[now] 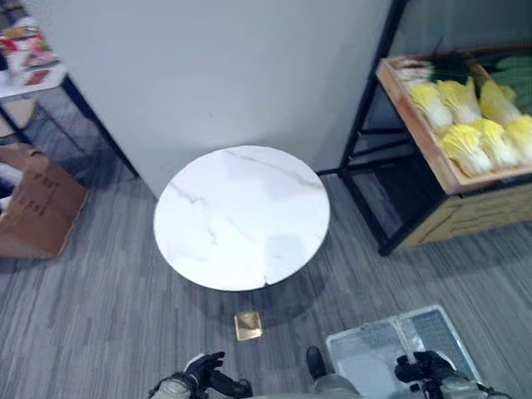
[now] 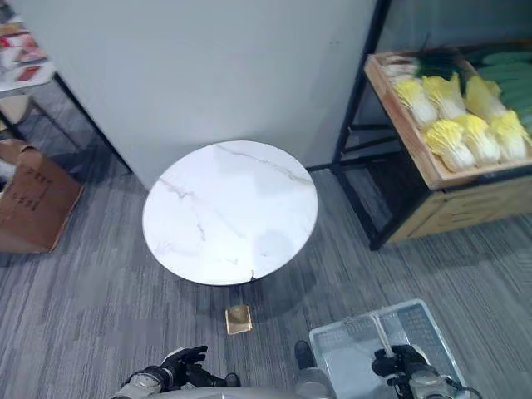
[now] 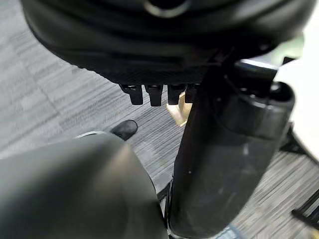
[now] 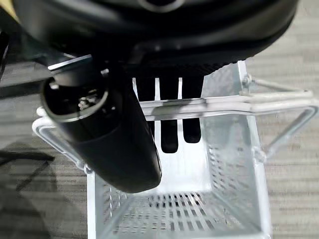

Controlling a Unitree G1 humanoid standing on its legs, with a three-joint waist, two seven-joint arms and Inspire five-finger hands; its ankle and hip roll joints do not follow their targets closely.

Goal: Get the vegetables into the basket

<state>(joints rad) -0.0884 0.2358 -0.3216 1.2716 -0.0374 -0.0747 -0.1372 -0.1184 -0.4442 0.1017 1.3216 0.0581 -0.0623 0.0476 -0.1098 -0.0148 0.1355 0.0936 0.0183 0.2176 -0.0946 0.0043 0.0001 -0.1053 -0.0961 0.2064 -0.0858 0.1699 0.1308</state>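
Note:
Several yellow-white cabbages lie in a wooden crate on a black rack at the far right, with green vegetables behind them. A pale plastic basket hangs low on my right side, above the grey carpet. My right hand is shut on its handle, fingers curled over the bar. The inside of the basket holds nothing. My left hand hangs low at my left with relaxed fingers, holding nothing.
A round white marble table stands ahead between me and a white partition. The black rack frame rises beside it on the right. A cardboard box sits on the floor at the left. A small tan square lies under the table's near edge.

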